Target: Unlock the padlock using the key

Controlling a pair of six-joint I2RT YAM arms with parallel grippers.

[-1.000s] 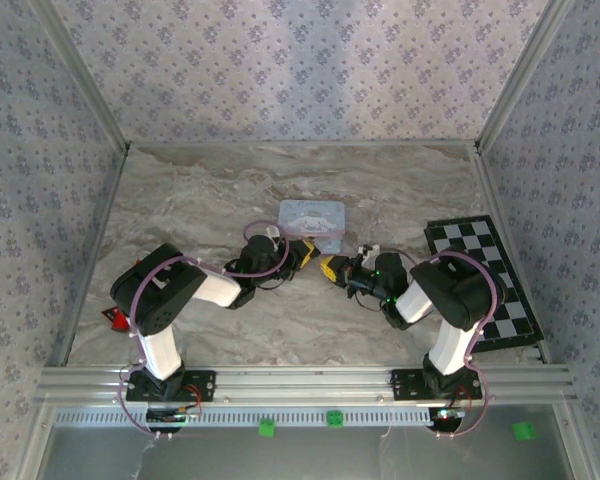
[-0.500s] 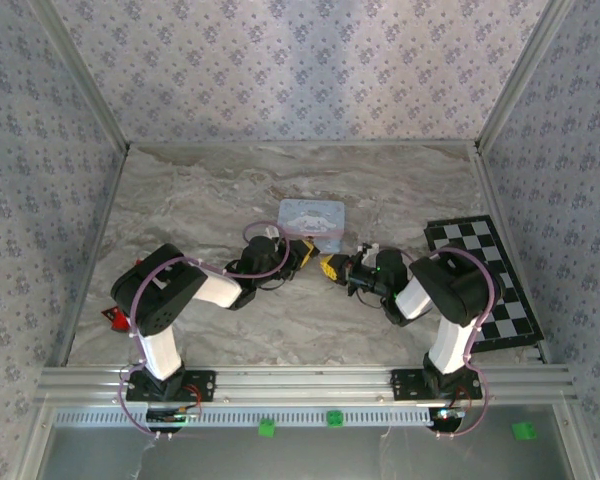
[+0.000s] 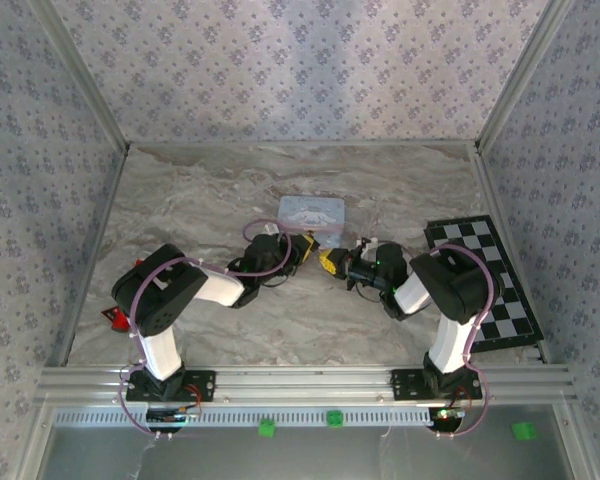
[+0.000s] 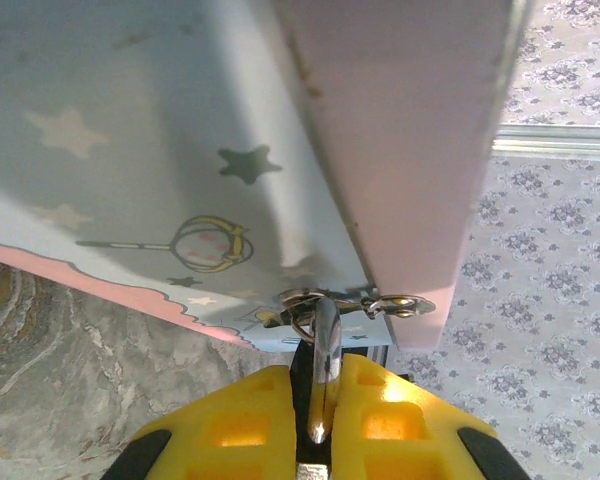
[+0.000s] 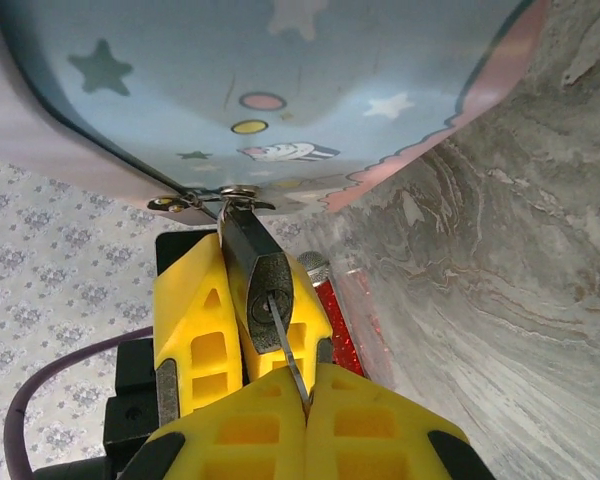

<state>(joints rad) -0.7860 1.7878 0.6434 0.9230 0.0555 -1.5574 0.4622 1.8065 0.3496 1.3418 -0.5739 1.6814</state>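
Wallpapered walls box in a marble table, with a checkerboard at the right of the top view. Tin sits mid-frame and both arms meet at its near edge.

Left gripper, bottom centre of the left wrist view, is closed narrow on the padlock. The silver shackle rises between its yellow fingers and hooks through the tin's hasp. Right gripper, bottom centre of the right wrist view, is pinched fully closed on the key.

Padlock hangs under the tin's rim, centre of the right wrist view. Its dark body is clamped by the left fingers and its keyhole end faces the right gripper. The thin key blade runs up from the right fingertips into the keyhole.

Progress, as a judgement:
- Done: lock steadied, key picked up, key aligned and apparently inserted.
- Left: turn the key and pop the shackle.
- The shackle looks seated and threaded through the hasp, so the padlock is probably not unlocked yet. How deep the key sits is unclear.
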